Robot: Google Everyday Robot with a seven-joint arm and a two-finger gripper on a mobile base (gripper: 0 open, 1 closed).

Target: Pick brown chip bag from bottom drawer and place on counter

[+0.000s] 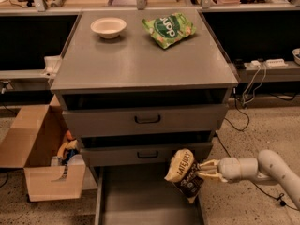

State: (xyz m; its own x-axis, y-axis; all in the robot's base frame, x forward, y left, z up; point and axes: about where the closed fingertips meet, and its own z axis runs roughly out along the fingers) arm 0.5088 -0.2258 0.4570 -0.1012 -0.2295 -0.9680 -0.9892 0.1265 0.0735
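**Brown bag gripped over the open bottom drawer**

Jaws are pinched shut on the right edge of the brown chip bag [183, 173]. The gripper [205, 170] comes in from the right on a white arm. The bag hangs tilted over the right side of the bottom drawer [136, 203], its lower tip near the drawer's right wall; contact unclear. The cream top reads "LATE JULY". Up on the grey counter [140, 62] are a green chip bag [168, 28], its white lettering unreadable, and a white bowl [108, 27]. A cardboard box [35, 149] sits on the left of the speckled floor.
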